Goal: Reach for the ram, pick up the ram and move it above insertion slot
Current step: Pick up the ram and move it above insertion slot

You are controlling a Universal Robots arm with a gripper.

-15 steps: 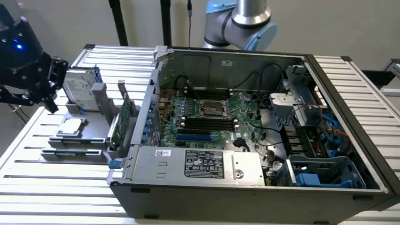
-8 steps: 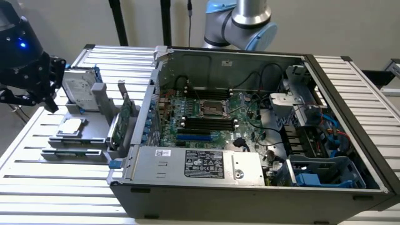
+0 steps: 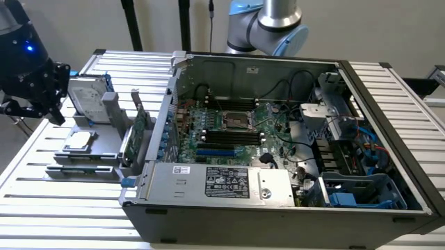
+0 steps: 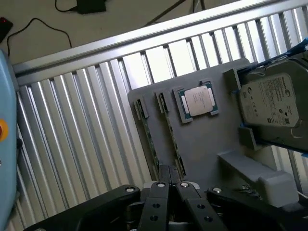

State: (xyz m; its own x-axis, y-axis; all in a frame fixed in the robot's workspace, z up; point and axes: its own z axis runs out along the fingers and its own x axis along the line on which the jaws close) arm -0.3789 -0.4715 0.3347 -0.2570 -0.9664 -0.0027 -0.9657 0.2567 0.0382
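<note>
Now pincer (image 4: 168,174) near ram (image 4: 168,130) (drive (image 4: 272,103) label illegible).

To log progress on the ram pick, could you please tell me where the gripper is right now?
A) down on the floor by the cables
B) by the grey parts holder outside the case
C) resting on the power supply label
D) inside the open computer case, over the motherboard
B: the exterior view shows the gripper beside the grey parts holder, outside the computer case, and the wrist view looks down on the ram standing in a holder slot.
</note>
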